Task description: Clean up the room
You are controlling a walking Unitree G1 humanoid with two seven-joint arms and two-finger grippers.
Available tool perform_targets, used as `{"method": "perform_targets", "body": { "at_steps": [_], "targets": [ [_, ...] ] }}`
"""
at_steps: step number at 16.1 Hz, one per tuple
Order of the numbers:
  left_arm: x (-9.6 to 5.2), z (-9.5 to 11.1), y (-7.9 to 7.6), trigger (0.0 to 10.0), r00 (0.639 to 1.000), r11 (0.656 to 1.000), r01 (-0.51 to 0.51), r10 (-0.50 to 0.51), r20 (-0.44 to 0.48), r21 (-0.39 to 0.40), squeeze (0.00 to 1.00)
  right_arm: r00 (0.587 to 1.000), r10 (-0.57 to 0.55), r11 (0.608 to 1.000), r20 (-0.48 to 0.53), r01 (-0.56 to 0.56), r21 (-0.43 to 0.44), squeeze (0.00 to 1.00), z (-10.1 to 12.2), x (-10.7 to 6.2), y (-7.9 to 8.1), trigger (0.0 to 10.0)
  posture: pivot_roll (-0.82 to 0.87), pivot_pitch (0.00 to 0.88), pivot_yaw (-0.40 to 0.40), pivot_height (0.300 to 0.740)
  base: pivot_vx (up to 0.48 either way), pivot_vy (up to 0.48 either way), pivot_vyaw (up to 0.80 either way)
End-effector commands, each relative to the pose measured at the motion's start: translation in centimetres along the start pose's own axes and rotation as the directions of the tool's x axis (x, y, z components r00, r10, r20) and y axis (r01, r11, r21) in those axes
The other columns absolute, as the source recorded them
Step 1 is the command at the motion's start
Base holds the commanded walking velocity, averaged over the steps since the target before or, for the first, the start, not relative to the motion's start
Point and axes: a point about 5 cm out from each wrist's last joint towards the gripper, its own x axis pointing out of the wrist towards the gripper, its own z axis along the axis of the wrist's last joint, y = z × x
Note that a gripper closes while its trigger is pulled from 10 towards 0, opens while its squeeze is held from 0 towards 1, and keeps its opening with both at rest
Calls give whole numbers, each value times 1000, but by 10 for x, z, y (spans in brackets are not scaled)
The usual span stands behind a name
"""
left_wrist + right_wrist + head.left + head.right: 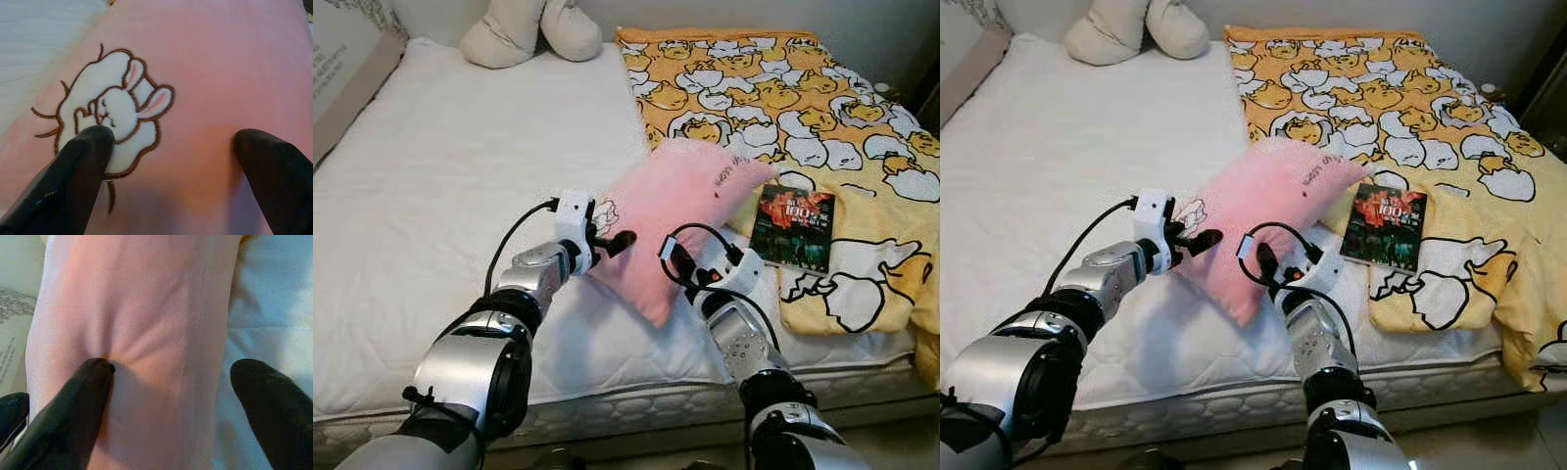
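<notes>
Both arms of the G1 reach over the near edge of the bed (431, 186), pressing a pink pillow (675, 196) between them. The pillow sits roughly mid-bed, tilted, its far corner resting on the edge of a yellow duck-print blanket (783, 88) and its near corner pointing toward the robot.

The left gripper (607, 238) meets the pillow's left side, fingers spread apart; in the left wrist view one fingertip (95, 139) touches an embroidered white bunny patch (117, 107) and the other finger sits on plain pink fabric.

The right gripper (677, 262) pushes in from the pillow's near-right side, fingers also apart. In the right wrist view one fingertip (98, 367) dents the fabric, wrinkles fanning out from it; the other finger lies beside the pillow, over white sheet. Neither gripper is closed on the pillow; both are open and pressing against it.

A dark-cover book (793, 227) lies flat on the blanket, just right of the pillow. Cream plush cushions (530, 29) rest at the head of the bed, side by side. A large printed cushion stands along the bed's far left side.
</notes>
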Motion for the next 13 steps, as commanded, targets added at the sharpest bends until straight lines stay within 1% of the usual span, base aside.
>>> {"method": "perform_targets", "body": {
  "at_steps": [1, 5, 6, 10, 12, 13],
  "targets": [
    [0, 11, 2, 10000, 1000, 1000, -8, 7, 23, 18, 0, 999, -5, 1000, -32, 4, -21, 0, -5, 1, 1, 0, -88, 0, 21, 719, 0, 0, 0],
    [-5, 12, 11, 10000, 999, 1000, -26, 26, 43, 1, 0, 999, -8, 999, -37, 6, -46, 0, -1, -2, -7, 0, -84, 0, 16, 719, 0, 0, 0],
    [-8, 14, 17, 10000, 998, 999, -43, 43, 55, -12, 0, 999, -13, 998, -33, 11, -57, 0, 3, -5, -13, 0, -90, 0, 17, 719, 0, 0, 0],
    [-15, 19, 30, 10000, 993, 996, -80, 82, 86, -32, 0, 999, -31, 999, -30, 29, -46, 0, 3, -7, -17, 0, -90, 0, 20, 719, 0, 0, 0],
    [-17, 17, 31, 10000, 994, 997, -71, 71, 77, -4, 0, 999, -29, 999, -38, 28, -43, 0, 0, -7, -16, 0, -87, 0, 21, 719, 0, 0, 0],
    [-17, 14, 28, 10000, 997, 996, -38, 33, 66, 81, 0, 998, -28, 998, -51, 25, -59, 0, -1, -7, -16, 0, -87, 0, 22, 719, 0, 0, 0]
  ]
}}
